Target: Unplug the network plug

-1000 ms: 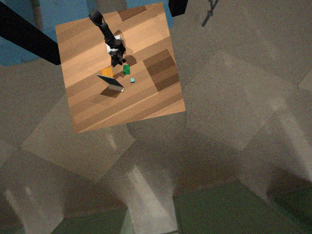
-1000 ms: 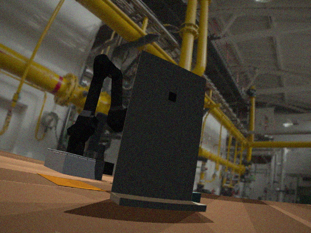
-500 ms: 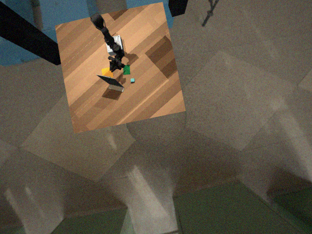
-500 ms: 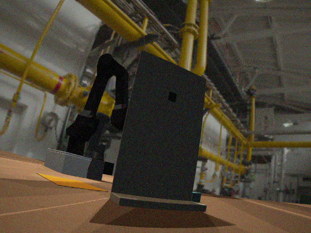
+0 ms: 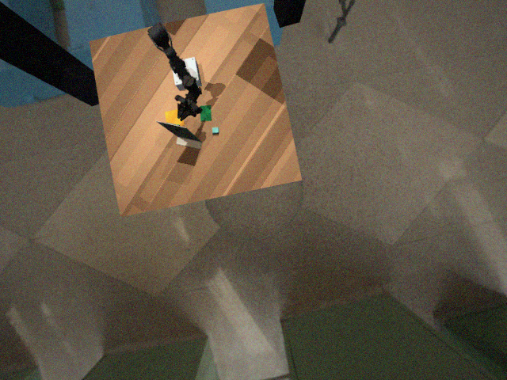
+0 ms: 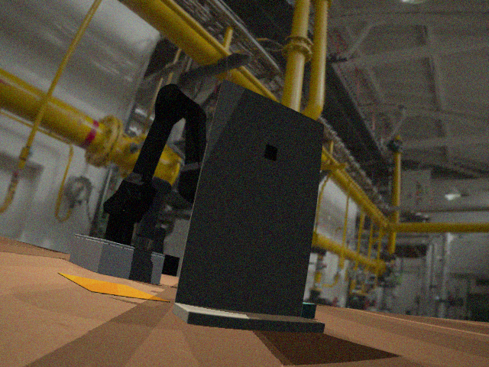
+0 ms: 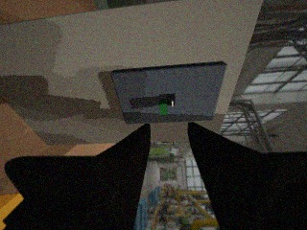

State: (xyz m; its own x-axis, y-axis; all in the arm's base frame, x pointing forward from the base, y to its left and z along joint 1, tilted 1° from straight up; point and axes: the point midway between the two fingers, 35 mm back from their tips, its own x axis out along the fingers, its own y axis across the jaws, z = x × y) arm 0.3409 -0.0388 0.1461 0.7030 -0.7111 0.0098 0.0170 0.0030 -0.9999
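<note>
The upright panel (image 5: 178,131) (image 6: 252,221) (image 7: 158,43) stands on a pale foot. In the wrist view it carries a blue-grey plate (image 7: 201,86) with a dark socket opening. A small green part, apparently the plug (image 7: 163,109), shows at this opening; its tab is too small to make out. My gripper (image 7: 168,127) is partly open with nothing between its fingers, and its tips point towards the panel, short of it. In the exterior view the panel hides the gripper. A green square (image 5: 206,113) and an orange square (image 5: 172,116) (image 6: 114,288) lie on the table; which is the marked one is unclear.
A small teal cube (image 5: 215,130) lies beside the panel; part of it shows behind the panel's foot (image 6: 257,322) in the exterior view. The arm's pale base (image 5: 192,65) (image 6: 98,254) stands on the wooden table (image 5: 245,134), on the gripper's side of the panel.
</note>
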